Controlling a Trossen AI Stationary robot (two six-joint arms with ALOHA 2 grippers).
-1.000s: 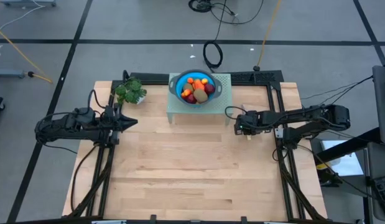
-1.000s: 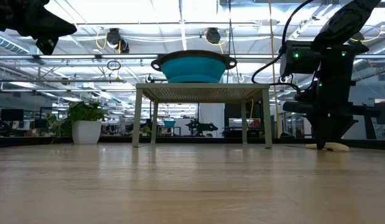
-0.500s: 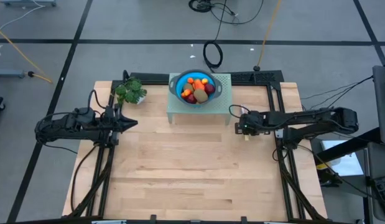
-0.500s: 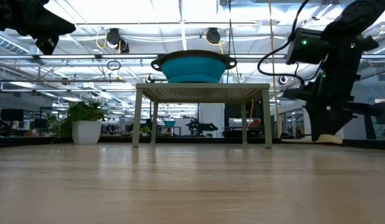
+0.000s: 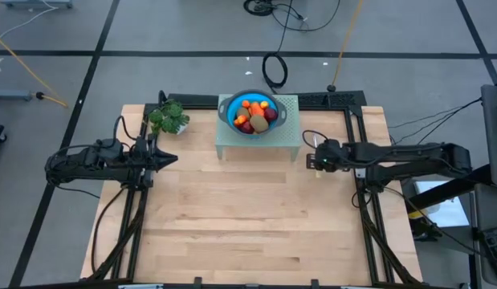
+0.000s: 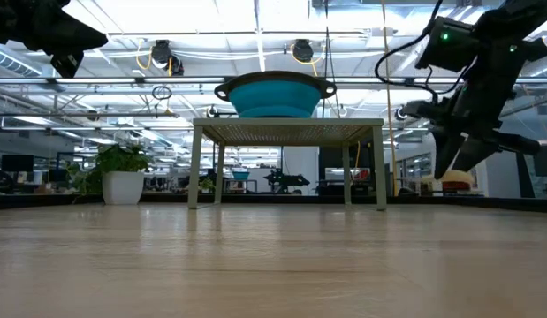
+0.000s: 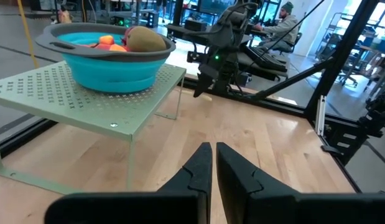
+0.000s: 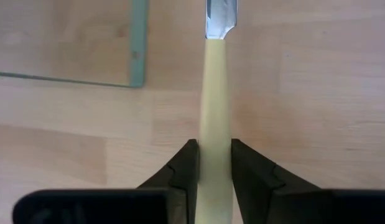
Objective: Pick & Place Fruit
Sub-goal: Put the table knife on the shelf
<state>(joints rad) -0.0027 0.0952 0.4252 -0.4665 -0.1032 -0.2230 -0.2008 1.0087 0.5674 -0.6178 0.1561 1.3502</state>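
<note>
Left gripper [image 5: 169,157] just hangs pinched shut on nothing by the plant [image 5: 168,117], while the fruit [image 5: 255,116] sits piled in the blue bowl [image 5: 229,105] on the little green stand [image 5: 289,107]. Right gripper [image 5: 314,160] is clamped on the yellow-handled knife [image 8: 215,93], so I'd keep that handle square between the fingers and steer clear of the stand's leg; the blade's cut off in the wrist view and the overhead barely shows the knife

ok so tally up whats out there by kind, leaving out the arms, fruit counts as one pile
blue bowl: 1
fruit pile: 1, all in the bowl
green stand: 1
potted plant: 1
knife: 1
total: 5
</note>
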